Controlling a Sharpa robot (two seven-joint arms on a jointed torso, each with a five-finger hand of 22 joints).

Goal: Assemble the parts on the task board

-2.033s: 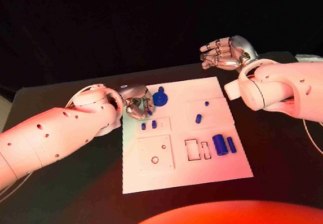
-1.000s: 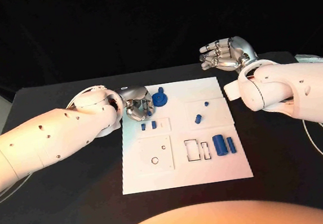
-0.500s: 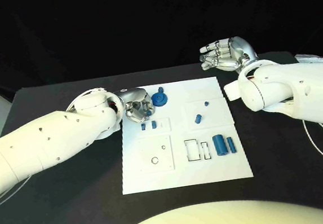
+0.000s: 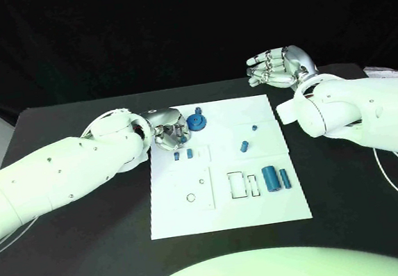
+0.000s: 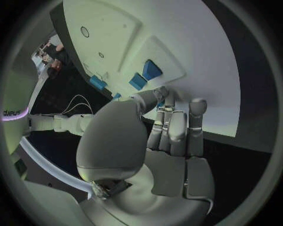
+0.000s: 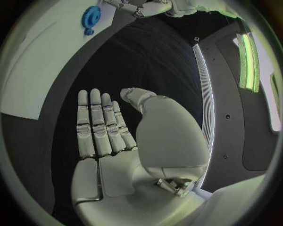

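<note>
Where curled, left robot hand (image 4: 169,132) over board corner (image 4: 159,119)

White arms (image 4: 53,177), silver hands (image 4: 170,130)

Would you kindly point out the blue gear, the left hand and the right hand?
blue gear (image 4: 196,121): head view, on its round face.
left hand (image 4: 168,130): head view, middle of the hand.
right hand (image 4: 277,66): head view, on the palm side.
</note>
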